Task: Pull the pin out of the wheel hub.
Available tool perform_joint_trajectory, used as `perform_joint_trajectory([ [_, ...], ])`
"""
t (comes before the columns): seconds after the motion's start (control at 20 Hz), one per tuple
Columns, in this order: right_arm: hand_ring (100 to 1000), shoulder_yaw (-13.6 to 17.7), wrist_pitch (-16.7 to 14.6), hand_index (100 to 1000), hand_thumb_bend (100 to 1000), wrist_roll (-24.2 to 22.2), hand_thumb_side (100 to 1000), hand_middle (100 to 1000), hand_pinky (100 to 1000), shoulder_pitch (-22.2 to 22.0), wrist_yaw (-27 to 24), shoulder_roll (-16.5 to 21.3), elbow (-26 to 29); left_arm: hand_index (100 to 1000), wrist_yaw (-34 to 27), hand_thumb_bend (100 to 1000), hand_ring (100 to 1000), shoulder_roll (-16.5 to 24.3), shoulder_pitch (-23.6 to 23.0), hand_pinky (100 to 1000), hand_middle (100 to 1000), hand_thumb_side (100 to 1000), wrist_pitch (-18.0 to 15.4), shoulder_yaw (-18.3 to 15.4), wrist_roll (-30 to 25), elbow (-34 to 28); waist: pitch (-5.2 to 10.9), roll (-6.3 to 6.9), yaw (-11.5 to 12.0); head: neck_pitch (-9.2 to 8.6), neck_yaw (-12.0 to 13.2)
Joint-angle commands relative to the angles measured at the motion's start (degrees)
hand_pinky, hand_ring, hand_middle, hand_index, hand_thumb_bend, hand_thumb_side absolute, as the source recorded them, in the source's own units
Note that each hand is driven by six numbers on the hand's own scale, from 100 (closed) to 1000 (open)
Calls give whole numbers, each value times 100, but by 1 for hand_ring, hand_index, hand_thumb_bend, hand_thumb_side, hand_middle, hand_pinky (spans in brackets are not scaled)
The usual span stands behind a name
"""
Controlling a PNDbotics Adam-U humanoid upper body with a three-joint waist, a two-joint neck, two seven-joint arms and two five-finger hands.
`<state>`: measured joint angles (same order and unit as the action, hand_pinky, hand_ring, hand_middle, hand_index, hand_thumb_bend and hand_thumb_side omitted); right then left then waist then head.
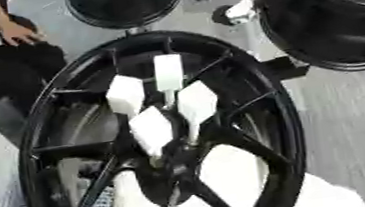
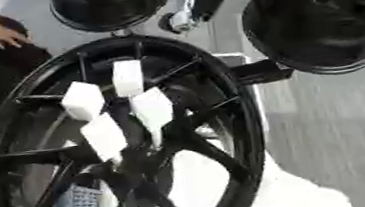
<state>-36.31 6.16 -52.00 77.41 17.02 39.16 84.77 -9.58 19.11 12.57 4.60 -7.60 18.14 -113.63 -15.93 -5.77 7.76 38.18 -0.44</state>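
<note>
A large black spoked wheel (image 1: 286,112) fills the middle of both views, with its hub (image 1: 173,166) low in the centre. Several white block-shaped pieces stand out of the hub region on thin stems and fan towards me. The tallest white block (image 1: 169,72) is at the top with a thin pin shaft (image 1: 167,97) below it. Another block (image 1: 126,94) is to its left, a third (image 1: 196,102) to its right, and one more (image 1: 151,129) sits lowest. Neither of my hands shows in either view.
A second black wheel (image 1: 124,2) lies at the top and a third (image 1: 333,15) at the upper right. A black bracket (image 1: 287,67) juts from the main wheel's right rim. A person's hand (image 1: 18,35) rests at the top left. White cloth (image 1: 231,179) lies beneath the spokes.
</note>
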Motion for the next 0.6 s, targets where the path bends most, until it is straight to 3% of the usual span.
perform_joint_trajectory([
  [0.05, 849, 46, -67, 855, 206, 4, 510, 798, 906, 173, 11, 54, 38, 793, 18, 427, 770, 163, 75, 711, 667, 416, -6, -2, -23, -96, 79, 23, 6, -56, -21],
  [0.6, 837, -29, -59, 847, 199, 4, 505, 784, 901, 157, -257, 64, 237, 792, 27, 424, 770, 170, 86, 711, 667, 417, -6, -2, -24, -96, 46, 30, 1, -40, -1],
])
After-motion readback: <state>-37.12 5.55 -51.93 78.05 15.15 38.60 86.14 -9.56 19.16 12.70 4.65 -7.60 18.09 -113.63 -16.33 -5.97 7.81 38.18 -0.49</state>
